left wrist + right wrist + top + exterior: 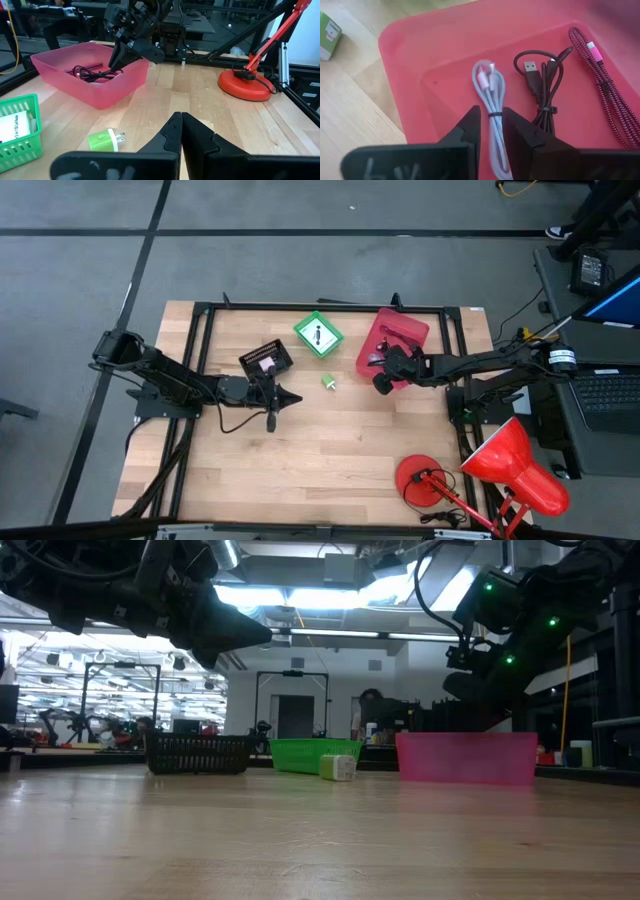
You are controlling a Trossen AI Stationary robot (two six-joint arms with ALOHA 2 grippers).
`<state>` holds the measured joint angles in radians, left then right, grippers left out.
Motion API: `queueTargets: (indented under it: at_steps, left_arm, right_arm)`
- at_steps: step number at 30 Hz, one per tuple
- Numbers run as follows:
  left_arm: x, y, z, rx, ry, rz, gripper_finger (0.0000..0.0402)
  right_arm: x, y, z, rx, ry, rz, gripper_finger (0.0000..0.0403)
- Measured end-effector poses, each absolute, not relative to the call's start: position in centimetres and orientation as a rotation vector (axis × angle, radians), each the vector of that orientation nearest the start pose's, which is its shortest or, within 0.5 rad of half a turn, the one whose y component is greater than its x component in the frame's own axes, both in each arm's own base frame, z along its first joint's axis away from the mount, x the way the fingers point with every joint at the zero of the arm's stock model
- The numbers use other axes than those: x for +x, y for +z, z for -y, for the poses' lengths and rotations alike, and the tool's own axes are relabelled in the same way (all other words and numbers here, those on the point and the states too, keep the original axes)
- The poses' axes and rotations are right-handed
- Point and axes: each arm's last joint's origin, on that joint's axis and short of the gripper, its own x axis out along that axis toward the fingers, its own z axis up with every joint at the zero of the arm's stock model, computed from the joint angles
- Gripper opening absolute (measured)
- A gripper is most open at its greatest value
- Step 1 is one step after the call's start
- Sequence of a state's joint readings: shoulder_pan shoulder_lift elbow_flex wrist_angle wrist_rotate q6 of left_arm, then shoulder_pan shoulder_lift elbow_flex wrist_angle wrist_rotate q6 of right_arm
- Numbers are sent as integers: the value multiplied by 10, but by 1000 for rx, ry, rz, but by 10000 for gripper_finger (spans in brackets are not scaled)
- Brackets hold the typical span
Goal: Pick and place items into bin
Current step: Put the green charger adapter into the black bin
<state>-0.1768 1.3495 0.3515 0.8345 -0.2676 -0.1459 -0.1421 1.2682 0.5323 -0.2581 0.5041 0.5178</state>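
A pink bin (392, 340) stands at the table's far right; on its floor lie a grey-white cable (490, 95), a black cable (542, 85) and a red braided cable (600, 75). My right gripper (492, 122) hovers over the bin's near part, open by a narrow gap, with its fingers on either side of the grey-white cable and above it. A green plug block (328, 382) lies on the table left of the bin. A white card (319, 335) lies in a green basket. My left gripper (181, 122) is shut and hovers near the table's middle, left of the plug.
A black basket (266, 360) sits left of the green basket (305, 330) near the far edge. A red desk lamp (500, 465) fills the near right corner. Bare wood (320, 470) stretches across the near middle. A black frame runs along the table's edges.
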Motion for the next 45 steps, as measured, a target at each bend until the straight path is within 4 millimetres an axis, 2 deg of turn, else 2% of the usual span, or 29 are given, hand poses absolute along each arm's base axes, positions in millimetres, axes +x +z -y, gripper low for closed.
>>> queueTargets:
  at_steps: [11, 24, 30, 34, 45]
  left_arm:
    - [237, 172, 35, -108, 102, -153, 3]
    - [237, 172, 35, -108, 102, -153, 3]
    - [237, 172, 35, -108, 102, -153, 3]
    - [237, 172, 35, -108, 102, -153, 3]
    - [237, 172, 35, -108, 102, -153, 3]
  right_arm:
    - [208, 163, 44, 280, -825, -786, 66]
    - [200, 196, 41, 286, -770, -600, 66]
    - [203, 217, 31, 204, -658, -460, 34]
    - [205, 223, 22, 114, -582, -434, 5]
    - [208, 227, 13, 56, -520, -408, 2]
